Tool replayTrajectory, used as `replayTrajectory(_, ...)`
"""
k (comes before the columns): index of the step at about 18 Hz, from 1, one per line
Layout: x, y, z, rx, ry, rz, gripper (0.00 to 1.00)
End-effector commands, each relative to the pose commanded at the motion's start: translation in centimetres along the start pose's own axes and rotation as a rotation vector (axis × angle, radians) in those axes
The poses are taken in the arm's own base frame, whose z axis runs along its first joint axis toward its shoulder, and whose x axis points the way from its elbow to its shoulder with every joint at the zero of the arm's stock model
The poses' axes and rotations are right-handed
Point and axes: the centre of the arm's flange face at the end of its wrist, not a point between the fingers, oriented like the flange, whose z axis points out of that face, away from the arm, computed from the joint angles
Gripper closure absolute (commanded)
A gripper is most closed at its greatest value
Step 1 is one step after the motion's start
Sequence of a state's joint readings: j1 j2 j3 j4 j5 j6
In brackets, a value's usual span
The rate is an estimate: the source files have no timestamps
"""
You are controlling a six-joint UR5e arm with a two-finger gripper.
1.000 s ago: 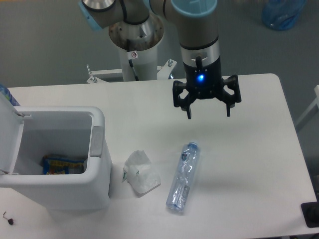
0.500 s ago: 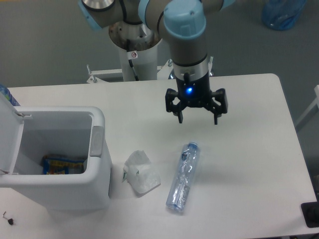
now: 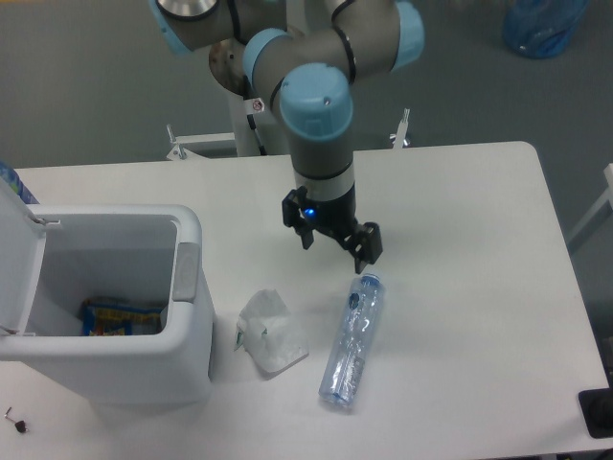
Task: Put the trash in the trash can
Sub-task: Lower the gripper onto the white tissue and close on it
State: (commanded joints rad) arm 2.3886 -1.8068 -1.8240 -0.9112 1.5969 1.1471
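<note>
A crushed clear bluish plastic bottle (image 3: 351,338) lies on the white table right of centre, cap end pointing away from the front edge. A crumpled white wrapper with a small green mark (image 3: 271,332) lies left of it, beside the trash can. The white boxy trash can (image 3: 187,326) stands at the left with its lid swung open and a grey tab on its rim; a coloured packet lies inside. My gripper (image 3: 333,245) is open and empty, still well above the table and the bottle.
The arm's pedestal (image 3: 261,105) stands behind the table's far edge. A blue bag (image 3: 542,27) sits on the floor at the top right. A dark object (image 3: 596,412) shows at the table's front right corner.
My gripper has moved left and down towards the bottle's cap end and has turned about its axis. It stays open. Bottle, wrapper and trash can have not moved.
</note>
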Motion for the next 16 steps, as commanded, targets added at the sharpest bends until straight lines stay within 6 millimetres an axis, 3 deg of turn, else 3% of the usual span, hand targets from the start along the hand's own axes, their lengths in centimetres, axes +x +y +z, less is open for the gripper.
replayTrajectory(2, 0.7, -1.1, 1.8, -0.008, 0.031, 0.036, 0.00)
replayTrajectory(8, 3.1, -3.3, 4.5, 0.003, 0.062, 0.079, 0.00)
replayTrajectory(16, 5.4, -4.2, 7.7, 0.008, 0.112, 0.060, 0.00)
